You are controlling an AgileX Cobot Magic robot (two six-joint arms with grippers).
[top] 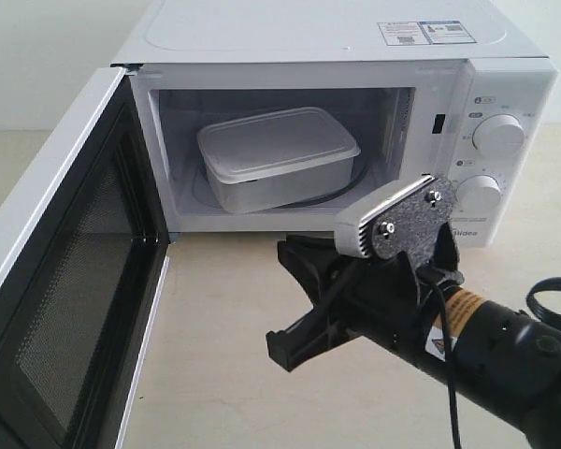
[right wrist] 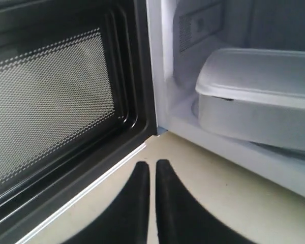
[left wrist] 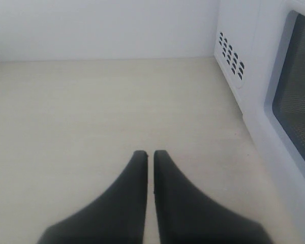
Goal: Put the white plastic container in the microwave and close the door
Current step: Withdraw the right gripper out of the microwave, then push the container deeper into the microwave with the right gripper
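Observation:
The white plastic container (top: 276, 154) sits with its lid on inside the microwave (top: 355, 37); it also shows in the right wrist view (right wrist: 264, 96). The door (top: 65, 281) is swung wide open to the left, its black mesh inner face (right wrist: 51, 101) showing. My right arm (top: 402, 309) hovers over the table just in front of the cavity. Its gripper (right wrist: 152, 163) is shut on nothing and points at the door's hinge corner. My left gripper (left wrist: 150, 152) is shut and empty over bare table beyond the door's outer side (left wrist: 295, 101); it is out of the exterior view.
Two round knobs (top: 498, 134) sit on the microwave's panel right of the cavity. Vent holes (left wrist: 231, 53) mark the microwave's side wall. A pale wall runs behind the table. A black cable (top: 552, 304) loops at the right arm's rear.

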